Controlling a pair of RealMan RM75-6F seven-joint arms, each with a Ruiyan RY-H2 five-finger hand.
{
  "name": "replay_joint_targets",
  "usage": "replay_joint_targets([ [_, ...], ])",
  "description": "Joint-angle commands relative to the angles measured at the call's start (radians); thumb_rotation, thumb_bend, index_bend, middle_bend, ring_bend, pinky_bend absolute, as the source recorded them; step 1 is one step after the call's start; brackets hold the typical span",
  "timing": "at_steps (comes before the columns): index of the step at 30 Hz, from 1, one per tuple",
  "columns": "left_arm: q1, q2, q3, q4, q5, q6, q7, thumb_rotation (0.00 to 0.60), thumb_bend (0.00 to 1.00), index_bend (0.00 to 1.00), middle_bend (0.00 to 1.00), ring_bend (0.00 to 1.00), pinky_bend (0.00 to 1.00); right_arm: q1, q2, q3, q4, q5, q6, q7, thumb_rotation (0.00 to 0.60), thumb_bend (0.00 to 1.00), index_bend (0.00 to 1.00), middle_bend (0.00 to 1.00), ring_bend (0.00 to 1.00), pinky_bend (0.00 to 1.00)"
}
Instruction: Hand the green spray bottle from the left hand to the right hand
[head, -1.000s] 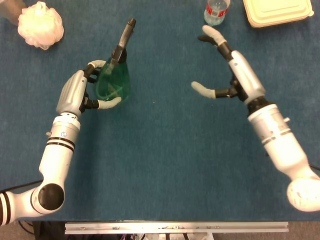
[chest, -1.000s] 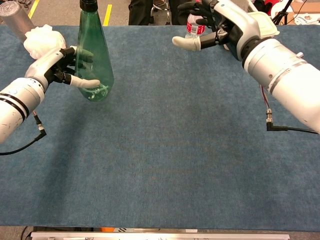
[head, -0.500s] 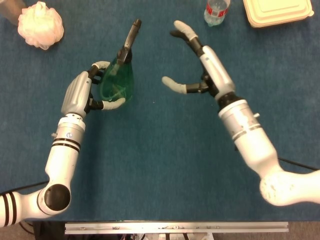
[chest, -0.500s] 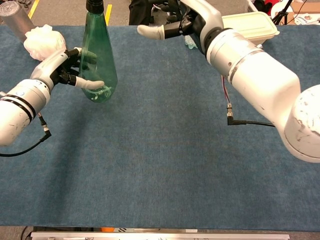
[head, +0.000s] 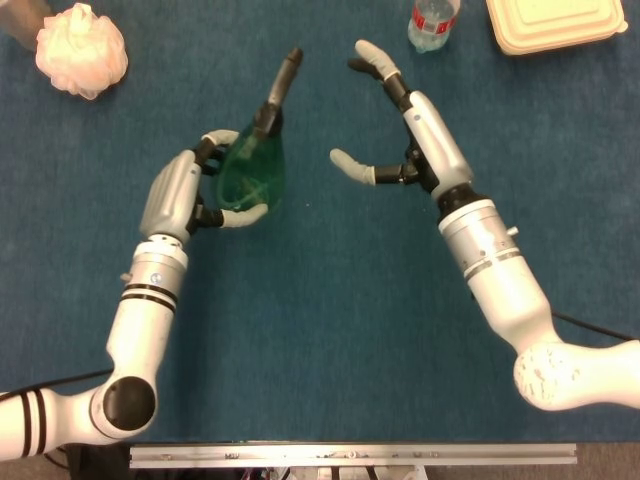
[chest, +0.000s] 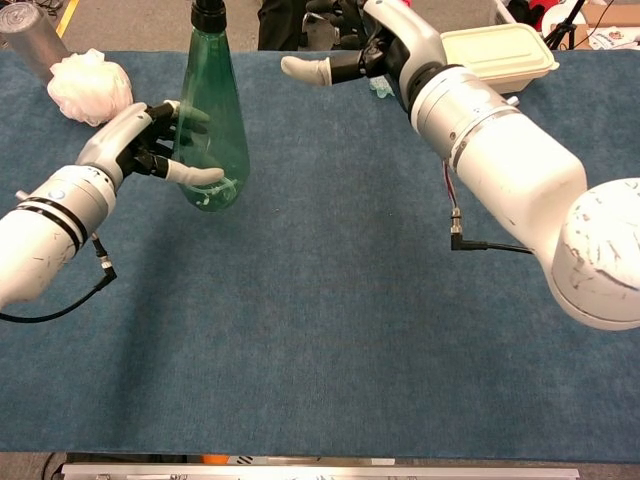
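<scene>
Above the blue surface (head: 330, 300), the left hand (head: 180, 195) is gripping the green spray bottle (head: 252, 175) upright. Just beside it, the right hand (head: 405, 130) is hovering with fingers (head: 352, 166) spread, grasping nothing.

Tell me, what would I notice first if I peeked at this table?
The tall green spray bottle, which the left hand holds upright over the blue table, left of the middle. Close beside it to the right waits the right hand, fingers spread wide and holding nothing. A fluffy white bath sponge sits in the far left corner.
</scene>
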Motion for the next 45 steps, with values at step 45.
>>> replay_joint_targets([
  [45,-0.082,-0.151,-0.091,0.069,-0.121,0.031,0.121,0.6,0.17,0.21,0.32,0.26,0.4,0.077,-0.249,0.104,0.168,-0.015,0.106,-0.046,0.6,0.28,0.0,0.09,0.0,0.02],
])
